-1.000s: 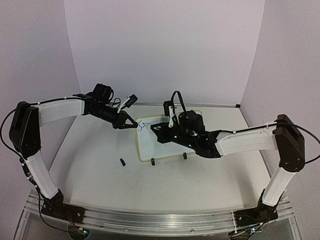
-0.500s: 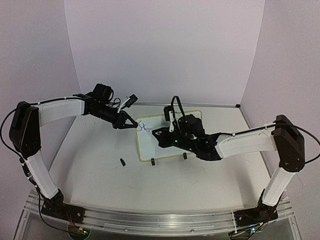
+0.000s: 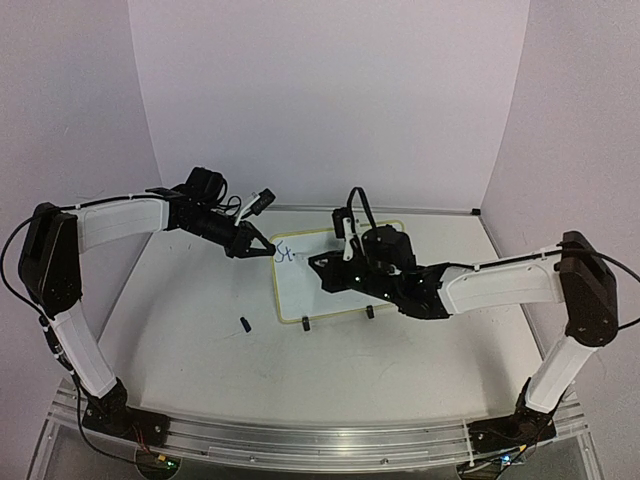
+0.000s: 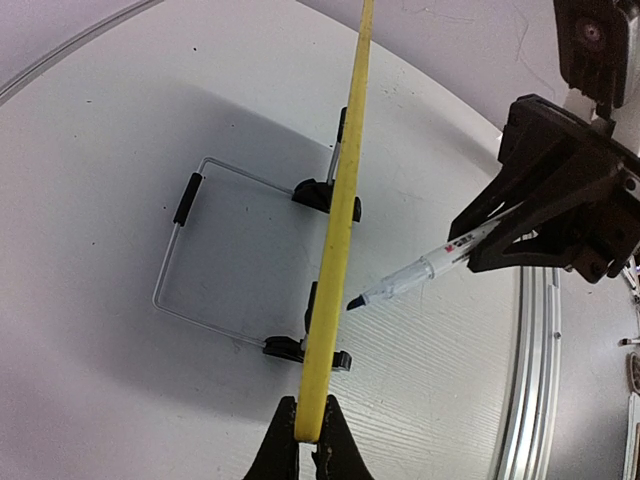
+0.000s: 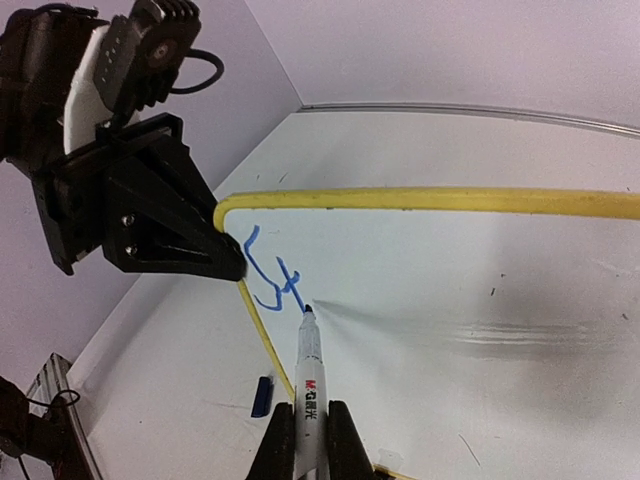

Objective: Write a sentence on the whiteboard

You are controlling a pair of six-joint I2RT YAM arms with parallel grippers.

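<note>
The whiteboard [image 3: 300, 292], white with a thin yellow frame, stands tilted on the table on two black clip feet [image 3: 305, 323]. My left gripper [image 3: 262, 248] is shut on its upper left corner; the left wrist view shows the yellow edge [image 4: 340, 220] pinched in the left gripper [image 4: 308, 425]. My right gripper [image 3: 318, 264] is shut on a white marker [image 5: 308, 370], whose tip touches the whiteboard [image 5: 450, 270] just below blue strokes [image 5: 268, 275]. The left wrist view shows the marker [image 4: 420, 270] meeting the board's face, held by the right gripper [image 4: 500, 235].
A blue marker cap [image 3: 244, 324] lies on the table left of the board, seen also as the cap [image 5: 261, 396] in the right wrist view. A wire stand [image 4: 180, 250] props the board from behind. Walls close the table at the back and sides.
More blue strokes have appeared near the board's upper left corner. My right gripper has shifted slightly with the marker across the board. The left gripper has held still.
</note>
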